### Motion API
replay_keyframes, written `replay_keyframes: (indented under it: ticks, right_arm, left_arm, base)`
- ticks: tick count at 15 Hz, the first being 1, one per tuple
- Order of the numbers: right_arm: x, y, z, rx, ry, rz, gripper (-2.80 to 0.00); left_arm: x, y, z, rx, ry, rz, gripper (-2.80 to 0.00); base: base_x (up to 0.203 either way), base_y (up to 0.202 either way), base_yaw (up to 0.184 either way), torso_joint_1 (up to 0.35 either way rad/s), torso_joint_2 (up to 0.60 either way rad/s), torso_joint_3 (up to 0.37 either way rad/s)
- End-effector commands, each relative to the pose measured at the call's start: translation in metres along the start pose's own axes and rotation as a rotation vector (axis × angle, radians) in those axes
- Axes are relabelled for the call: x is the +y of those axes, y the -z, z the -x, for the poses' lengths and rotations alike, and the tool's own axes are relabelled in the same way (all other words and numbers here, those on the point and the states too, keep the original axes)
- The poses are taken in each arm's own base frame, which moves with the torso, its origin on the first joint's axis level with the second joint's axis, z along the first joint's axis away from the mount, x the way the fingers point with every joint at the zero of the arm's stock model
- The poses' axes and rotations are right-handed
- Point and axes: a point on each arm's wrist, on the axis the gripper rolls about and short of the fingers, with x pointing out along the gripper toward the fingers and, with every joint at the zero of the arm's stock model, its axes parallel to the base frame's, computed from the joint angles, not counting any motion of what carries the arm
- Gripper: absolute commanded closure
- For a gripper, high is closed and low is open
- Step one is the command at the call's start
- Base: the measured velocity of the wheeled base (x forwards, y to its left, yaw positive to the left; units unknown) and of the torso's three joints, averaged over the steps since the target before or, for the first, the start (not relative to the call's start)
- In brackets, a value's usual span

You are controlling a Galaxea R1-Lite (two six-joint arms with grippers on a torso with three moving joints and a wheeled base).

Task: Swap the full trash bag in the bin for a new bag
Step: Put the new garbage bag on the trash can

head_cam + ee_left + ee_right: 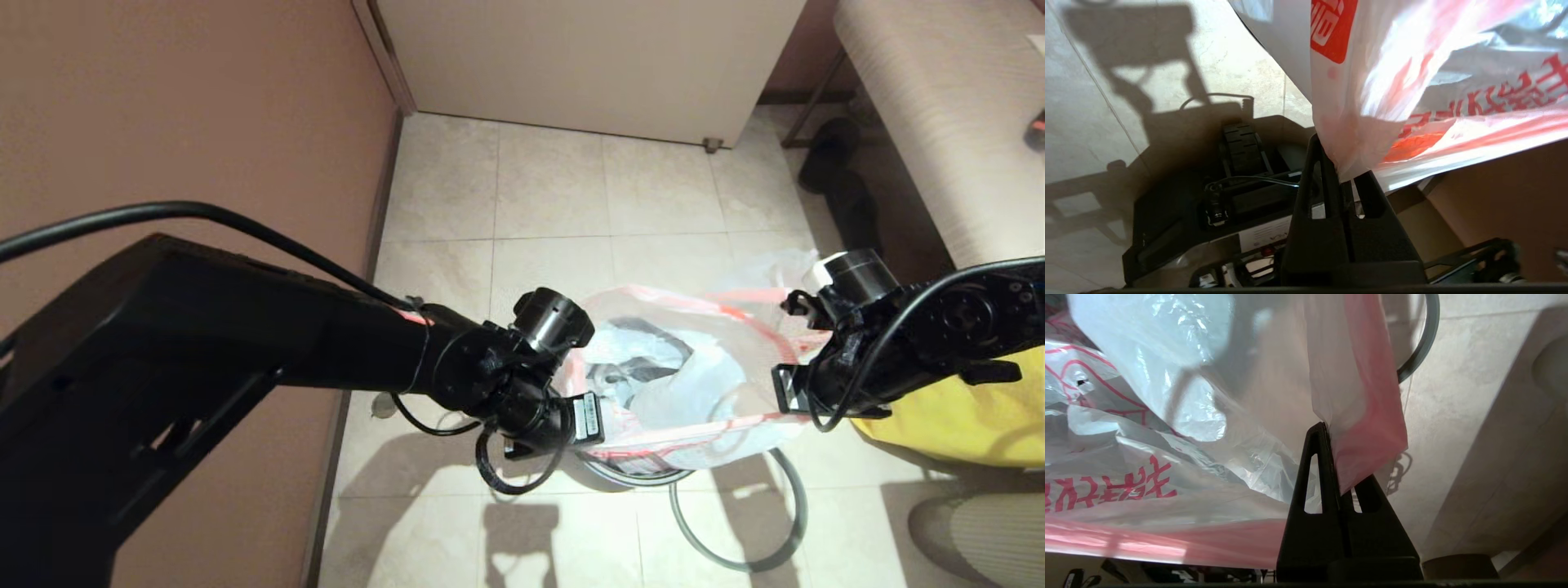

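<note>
- Nearest in the head view, the left arm's black forearm fills the lower left, a cable looping over it, and ends at the left claw (563, 425) on the bag's left rim.
- Pale stone tiles make up the floor (555, 204), between a brown wall (163, 106) on the left and a light door (588, 57) at the back; arm shadows fall across the tiles.
- Stretched between the two claws, the new trash bag (686, 384) hangs with its mouth open, pink-red rim band taut and crumpled white film showing inside.
- Left claw (1345, 179) is closed tight on a gathered fold of the bag's film (1412, 102).
- Right claw (1341, 486) is likewise pinched on the pink rim band (1372, 416), at the bag's right edge (788, 392).
- Under the bag a thin grey hoop (784, 523) lies on the floor; the bin itself is mostly hidden beneath the bag.
- Yellow fabric (963, 408) is cut off at the right edge.
</note>
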Motion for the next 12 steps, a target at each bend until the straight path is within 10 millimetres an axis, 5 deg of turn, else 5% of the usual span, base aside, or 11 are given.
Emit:
replay_keyframes:
  ticks: [1, 12]
  right_arm:
    - [-0.001, 0.008, -0.015, 0.041, 0.007, 0.002, 0.00]
    - [0.038, 0.033, -0.115, 0.051, 0.010, 0.096, 0.00]
  left_arm:
    - [0.002, 0.012, 0.000, 0.026, -0.010, -0.011, 0.00]
    - [0.020, 0.061, -0.030, 0.228, -0.174, -0.060, 0.00]
  base:
    - [0.000, 0.000, 0.000, 0.000, 0.00, 0.000]
    - [0.000, 0.000, 0.000, 0.000, 0.00, 0.000]
